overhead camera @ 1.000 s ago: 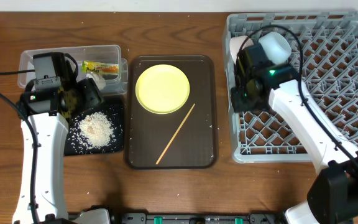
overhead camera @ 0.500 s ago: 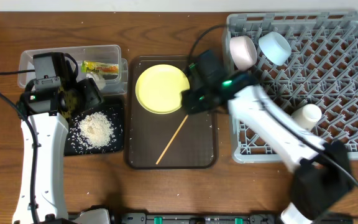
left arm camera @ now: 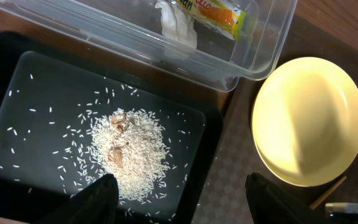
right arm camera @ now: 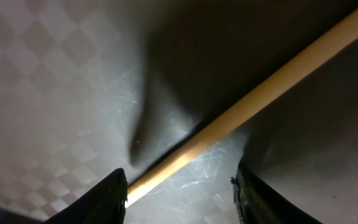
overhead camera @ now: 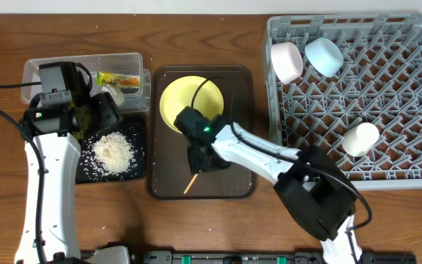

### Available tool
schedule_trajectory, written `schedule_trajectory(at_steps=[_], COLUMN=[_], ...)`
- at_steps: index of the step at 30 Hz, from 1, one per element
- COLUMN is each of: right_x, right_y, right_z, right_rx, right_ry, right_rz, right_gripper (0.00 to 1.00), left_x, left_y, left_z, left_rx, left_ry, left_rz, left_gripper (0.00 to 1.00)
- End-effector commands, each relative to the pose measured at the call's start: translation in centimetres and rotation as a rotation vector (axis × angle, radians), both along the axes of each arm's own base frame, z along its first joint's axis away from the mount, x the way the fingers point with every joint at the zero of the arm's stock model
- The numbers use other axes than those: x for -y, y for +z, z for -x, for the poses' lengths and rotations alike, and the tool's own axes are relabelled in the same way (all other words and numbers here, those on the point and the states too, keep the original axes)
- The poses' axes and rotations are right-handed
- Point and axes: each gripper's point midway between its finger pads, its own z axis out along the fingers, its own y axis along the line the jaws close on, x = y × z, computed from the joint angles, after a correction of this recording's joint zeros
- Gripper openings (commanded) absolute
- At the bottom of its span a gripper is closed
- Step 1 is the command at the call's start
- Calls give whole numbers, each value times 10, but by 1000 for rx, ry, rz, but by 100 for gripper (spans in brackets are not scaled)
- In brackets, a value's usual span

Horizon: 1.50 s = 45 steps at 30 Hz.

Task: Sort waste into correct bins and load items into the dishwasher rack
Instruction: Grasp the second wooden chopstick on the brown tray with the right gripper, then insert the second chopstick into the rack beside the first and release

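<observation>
The chopstick (right arm camera: 253, 102) is seen lying flat on the dark brown serving tray (overhead camera: 167, 172), just beside the yellow plate (overhead camera: 178, 103), with its lower end showing past the arm in the overhead view. The right gripper (right arm camera: 179, 193) is lowered over it, and its jaws are held apart with the stick crossing the gap between them. No pinch is shown, though in so close a wrist view it cannot be ruled out that one finger touches the wood. The stick is judged to be light, stiff and smooth, so it is likely to roll or pivot if taken near one end. A hold across its width near the middle would suit better, with the tips brought right down to the tray surface. The left gripper (left arm camera: 179, 202) is held above the black tray (left arm camera: 5, 81) of rice (left arm camera: 132, 146), its jaws open and empty. The grey rack (overhead camera: 387, 88) is set close beside the tray, to the right on the table (overhead camera: 116, 213).
</observation>
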Motion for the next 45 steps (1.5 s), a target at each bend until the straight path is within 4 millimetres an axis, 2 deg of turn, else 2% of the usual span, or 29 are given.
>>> schedule_trajectory(at_steps=[1, 6, 8, 10, 13, 16, 20, 24, 28, 31, 34, 39, 45], right_x=[10, 29, 34, 42, 56, 68, 85, 106, 132, 154, 173, 205, 215], right_y=[-18, -18, -18, -18, -13, 1, 38, 91, 141, 162, 160, 134, 105], right_z=[-3, -5, -8, -13, -25, -41, -65, -86, -99, -105, -105, -97, -90], right_rx=[4, 11, 5, -2, 0, 25, 97, 219, 340, 394, 374, 272, 165], right_ry=[-43, -58, -71, -93, -105, -91, -75, -26, 3, 2, 1, -35, -48], right_rz=[74, 145, 153, 160, 162, 140, 86, 23, -14, -16, 12, 115, 166], right_gripper=[50, 15, 12, 2, 1, 1, 1, 1, 1, 1, 1, 1, 1], left_x=[-3, -3, -3, -3, -3, -3, -3, -3, -3, -3, -3, -3, -3], left_y=[-1, -1, -1, -1, -1, -1, -1, -1, -1, -1, -1, -1, -1], left_z=[1, 1, 1, 1, 1, 1, 1, 1, 1, 1, 1, 1, 1], left_rx=[-6, -6, -6, -6, -6, -7, -6, -6, -6, -6, -6, -7, -6], left_ry=[11, 11, 11, 11, 11, 11, 11, 11, 11, 11, 11, 11, 11], left_rz=[-5, -5, -5, -5, -5, -5, -5, -5, -5, -5, -5, -5, -6], left_gripper=[69, 69, 68, 69, 69, 69, 69, 68, 69, 69, 69, 69, 69])
